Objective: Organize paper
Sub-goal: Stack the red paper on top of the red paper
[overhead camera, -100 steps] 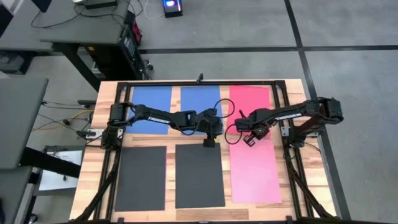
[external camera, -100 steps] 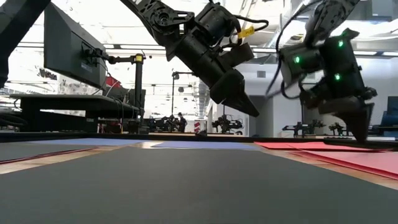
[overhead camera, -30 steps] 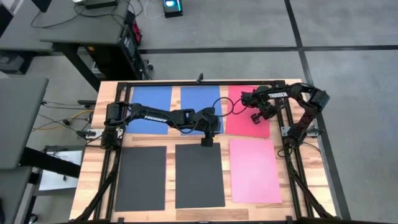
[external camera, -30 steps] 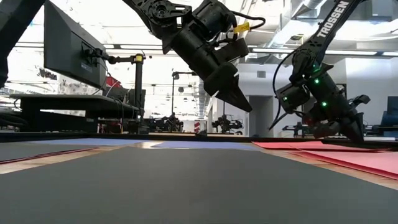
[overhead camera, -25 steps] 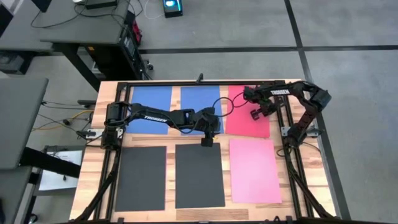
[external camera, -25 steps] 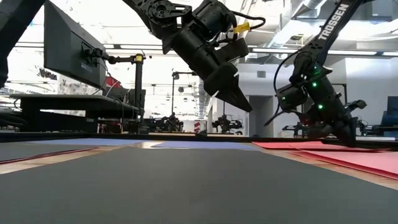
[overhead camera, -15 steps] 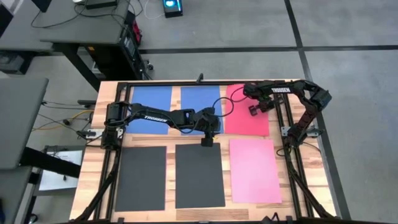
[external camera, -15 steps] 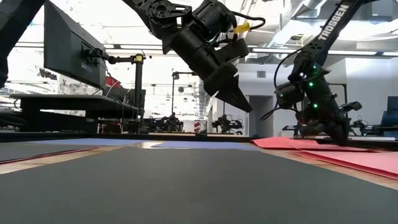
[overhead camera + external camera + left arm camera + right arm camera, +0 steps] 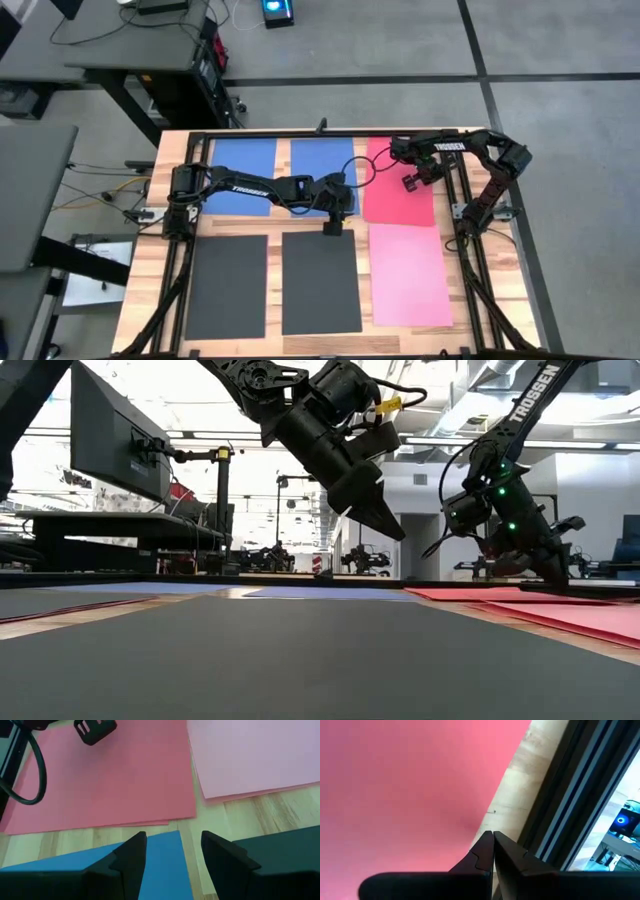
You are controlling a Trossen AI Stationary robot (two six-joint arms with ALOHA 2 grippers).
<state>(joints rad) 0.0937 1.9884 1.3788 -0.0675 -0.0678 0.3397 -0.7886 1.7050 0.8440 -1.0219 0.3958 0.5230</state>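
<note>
Red paper lay directly beneath the right gripper, whose jaws were closed on nothing, tips low over the sheet's far part. Over the preceding seconds this gripper had travelled from the pink paper to the red sheet and nudged it squarer. The left gripper waited, jaws parted and empty, above the blue paper and black paper. Judged: alignment nearly complete.

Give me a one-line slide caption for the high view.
Six sheets in a grid; shut right gripper on the red sheet, open left gripper mid-table.
</note>
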